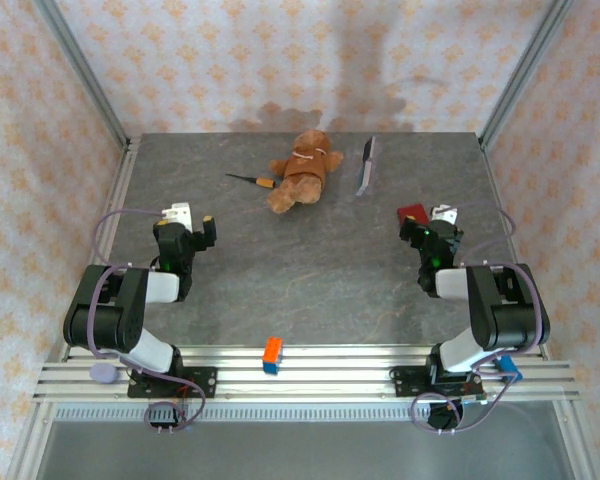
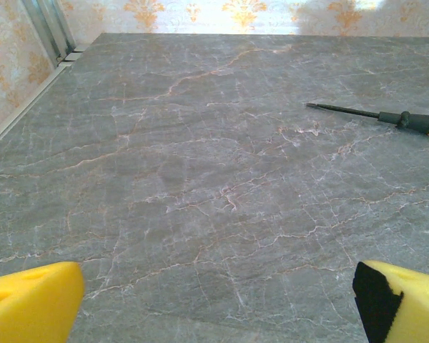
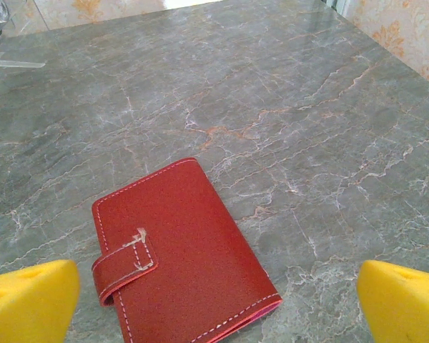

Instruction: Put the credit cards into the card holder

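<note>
The card holder (image 3: pixel 179 243) is a dark red wallet with white stitching. It lies flat on the table, folded closed with its tab over the left edge, and it appears at the right of the table (image 1: pixel 412 213). My right gripper (image 3: pixel 218 300) (image 1: pixel 429 226) hovers just in front of it, open, with its yellow fingertips (image 3: pixel 28 296) to either side and nothing held. My left gripper (image 2: pixel 218 304) (image 1: pixel 192 222) is open over bare table at the left, its yellow pads (image 2: pixel 32 300) wide apart. The credit cards are out of view.
A brown teddy bear (image 1: pixel 302 170) lies at the back centre with a black-and-orange screwdriver (image 1: pixel 252 180) (image 2: pixel 386 116) to its left. A clear stand with a dark card (image 1: pixel 366 165) is to the bear's right. A small orange-and-blue block (image 1: pixel 272 355) rests on the front rail.
</note>
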You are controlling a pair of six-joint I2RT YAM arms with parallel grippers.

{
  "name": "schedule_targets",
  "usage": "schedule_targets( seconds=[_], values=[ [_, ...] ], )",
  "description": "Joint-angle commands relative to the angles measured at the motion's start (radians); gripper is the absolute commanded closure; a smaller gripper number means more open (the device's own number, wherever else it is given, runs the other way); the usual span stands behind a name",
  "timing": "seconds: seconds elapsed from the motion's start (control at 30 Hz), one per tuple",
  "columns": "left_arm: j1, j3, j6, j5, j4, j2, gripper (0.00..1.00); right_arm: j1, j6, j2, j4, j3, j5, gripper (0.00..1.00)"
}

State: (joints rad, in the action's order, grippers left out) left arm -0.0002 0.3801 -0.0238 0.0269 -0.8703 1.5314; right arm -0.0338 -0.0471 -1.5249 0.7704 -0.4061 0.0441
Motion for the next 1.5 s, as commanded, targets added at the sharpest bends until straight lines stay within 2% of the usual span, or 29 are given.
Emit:
schedule_targets(
  seconds=[0.0,0.1,0.2,0.27,0.37,0.43,0.47,0.57,0.77,0.87,0.93,0.97,1.0,1.13,1.2,1.27,1.33,1.47],
  values=[
    [-0.007,0.011,-0.002,0.018,-0.007,-0.001,0.00,0.000,-0.006,0.003,0.001,-0.016,0.002,0.01],
    [-0.006,0.011,-0.001,0.021,-0.007,-0.001,0.00,0.000,-0.002,0.006,0.001,-0.018,0.015,0.01],
    [-0.006,0.005,-0.002,0.022,-0.017,-0.004,0.00,0.000,0.026,0.082,-0.116,-0.048,0.081,0.01],
    [-0.006,-0.024,-0.002,0.021,-0.063,-0.024,0.00,0.000,0.102,0.194,-0.342,-0.105,0.155,0.01],
    [-0.010,-0.107,-0.010,0.010,-0.092,-0.156,0.00,0.000,0.341,0.295,-0.741,-0.244,0.322,0.01],
    [-0.018,-0.125,-0.006,0.022,-0.008,-0.292,0.00,0.000,0.530,0.314,-0.972,-0.326,0.422,0.01],
    [-0.021,-0.113,0.022,0.040,0.072,-0.372,0.00,0.001,0.572,0.313,-1.053,-0.352,0.429,0.00],
    [-0.024,-0.033,0.148,0.070,0.316,-0.558,0.00,0.009,0.536,0.276,-1.102,-0.394,0.255,0.01],
    [-0.026,0.160,0.395,0.038,0.764,-0.798,0.00,0.033,0.582,0.191,-1.177,-0.466,0.054,0.04],
    [-0.026,0.258,0.474,0.023,0.966,-0.851,0.00,0.079,0.632,0.129,-1.166,-0.473,-0.103,0.11],
    [-0.026,0.313,0.554,0.064,1.111,-0.853,0.00,0.096,0.645,0.086,-1.151,-0.476,-0.203,0.14],
    [-0.025,0.328,0.642,0.095,1.192,-0.846,0.00,0.098,0.643,0.067,-1.144,-0.477,-0.231,0.16],
    [-0.021,0.340,0.664,0.094,1.234,-0.838,0.00,0.098,0.635,0.054,-1.137,-0.477,-0.244,0.17],
    [-0.014,0.401,0.598,-0.113,1.328,-0.801,0.00,0.100,0.557,-0.027,-1.134,-0.518,-0.291,0.23],
    [-0.014,0.397,0.599,-0.198,1.332,-0.788,0.00,0.100,0.495,-0.082,-1.188,-0.587,-0.331,0.30],
    [-0.017,0.379,0.595,-0.279,1.302,-0.780,0.01,0.094,0.418,-0.117,-1.247,-0.646,-0.300,0.33],
    [-0.023,0.371,0.593,-0.322,1.306,-0.774,0.01,0.084,0.342,-0.131,-1.287,-0.685,-0.217,0.31],
    [-0.056,0.337,0.585,-0.370,1.304,-0.771,0.01,0.083,0.251,-0.228,-1.348,-0.783,-0.186,0.24]
  ],
)
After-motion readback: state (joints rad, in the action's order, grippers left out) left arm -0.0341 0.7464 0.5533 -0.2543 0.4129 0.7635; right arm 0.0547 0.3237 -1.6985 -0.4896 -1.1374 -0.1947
